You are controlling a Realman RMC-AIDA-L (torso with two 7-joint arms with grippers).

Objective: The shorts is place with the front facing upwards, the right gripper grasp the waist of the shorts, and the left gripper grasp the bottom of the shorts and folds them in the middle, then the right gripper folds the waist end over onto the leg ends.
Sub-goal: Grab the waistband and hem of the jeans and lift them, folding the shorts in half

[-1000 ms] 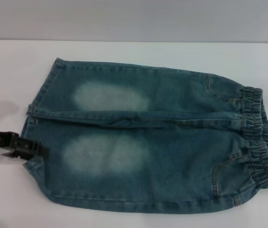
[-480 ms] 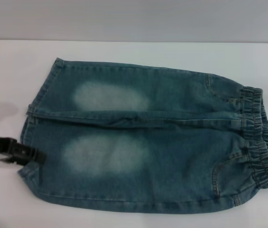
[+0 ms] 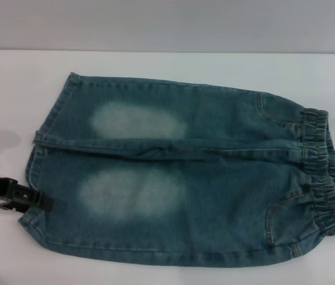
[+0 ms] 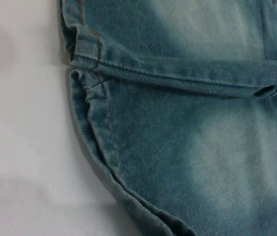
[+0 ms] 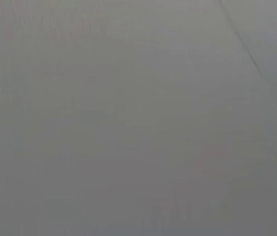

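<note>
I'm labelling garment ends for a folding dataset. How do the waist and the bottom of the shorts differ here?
The waist is gathered and puckered; the bottom is a flat stitched hem.
The waist lies toward the robot's right with no gripper near it; the bottom lies toward its left, where the left gripper sits at the nearer leg's hem.
The waist end looks narrower than the bottom.
Both are blue-green denim resting on the white table.

I see white table (image 3: 13, 83); denim shorts (image 3: 215, 184) lie flat on it, waist right, leg hems left.
</note>
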